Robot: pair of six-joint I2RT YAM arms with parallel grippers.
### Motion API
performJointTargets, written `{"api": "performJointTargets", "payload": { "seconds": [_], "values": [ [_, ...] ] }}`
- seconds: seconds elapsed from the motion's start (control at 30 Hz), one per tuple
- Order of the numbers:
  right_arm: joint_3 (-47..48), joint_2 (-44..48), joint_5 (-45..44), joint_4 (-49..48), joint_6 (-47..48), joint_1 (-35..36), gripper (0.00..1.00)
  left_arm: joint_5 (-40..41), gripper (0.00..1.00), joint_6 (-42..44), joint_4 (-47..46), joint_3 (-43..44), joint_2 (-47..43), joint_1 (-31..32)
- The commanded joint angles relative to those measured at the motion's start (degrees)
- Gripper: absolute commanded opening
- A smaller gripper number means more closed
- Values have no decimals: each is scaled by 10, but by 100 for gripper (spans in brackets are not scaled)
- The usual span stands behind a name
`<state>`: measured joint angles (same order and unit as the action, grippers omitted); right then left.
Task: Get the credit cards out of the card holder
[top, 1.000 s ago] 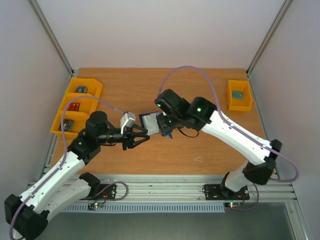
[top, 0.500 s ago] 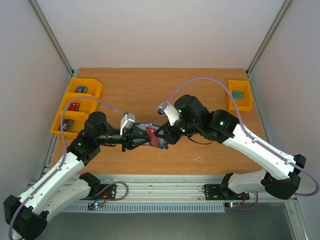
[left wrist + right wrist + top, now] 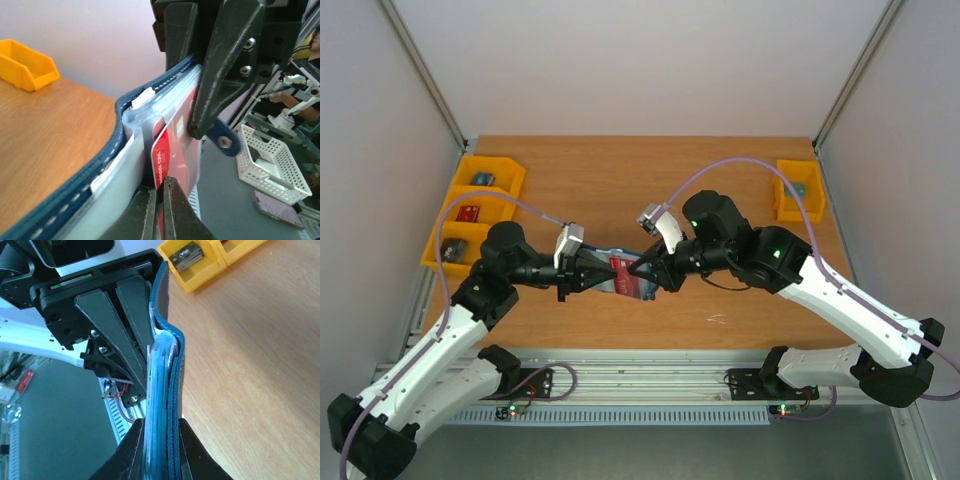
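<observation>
The card holder (image 3: 623,283), dark navy with clear sleeves inside, is held up off the table between both arms. My right gripper (image 3: 643,272) is shut on it, and in the right wrist view its fingers (image 3: 134,450) clamp the blue stack (image 3: 172,390) from both sides. A red-faced credit card (image 3: 172,145) sticks out of a clear sleeve beside the wallet's stitched navy edge (image 3: 112,150). My left gripper (image 3: 160,200) is shut on that card's near edge. From above, the left gripper (image 3: 600,278) meets the wallet from the left, with the red card (image 3: 619,265) showing between the grippers. No other card is discernible.
Three yellow bins (image 3: 470,215) with small items line the table's left edge, and one more yellow bin (image 3: 798,190) stands at the back right. A white mesh basket (image 3: 272,160) sits beyond the table edge in the left wrist view.
The right arm swung the card holder toward the near left, up to the left gripper. The left jaws, open before, have closed on the red card.
</observation>
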<state>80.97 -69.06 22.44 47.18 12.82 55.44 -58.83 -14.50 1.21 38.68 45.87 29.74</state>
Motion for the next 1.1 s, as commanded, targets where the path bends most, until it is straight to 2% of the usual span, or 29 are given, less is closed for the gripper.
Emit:
{"api": "performJointTargets", "payload": {
  "seconds": [0.0, 0.13, 0.27, 0.37, 0.63, 0.77, 1.07],
  "values": [
    [-15, -5, 50, -107, 12, 16, 1, -43, 0, -11, -92, 25, 3, 10],
    [-31, 13, 41, -104, 14, 13, 3, -48, 0, -16, -87, 24, -3, 10],
    [-50, 37, 36, -95, 16, 2, 22, -39, 0, -24, -80, 20, -8, 7],
    [-67, 53, 37, -89, 16, -6, 32, -32, 0, -31, -79, 19, -11, 0],
    [-94, 87, 38, -68, 17, -18, 39, -32, 0, -27, -60, 13, -17, -14],
    [-99, 94, 37, -61, 16, -22, 37, -33, 0, -20, -52, 11, -18, -17],
    [-99, 103, 38, -48, 25, -32, 9, -37, 0, -11, -42, 12, -18, -20]
  ]
}}
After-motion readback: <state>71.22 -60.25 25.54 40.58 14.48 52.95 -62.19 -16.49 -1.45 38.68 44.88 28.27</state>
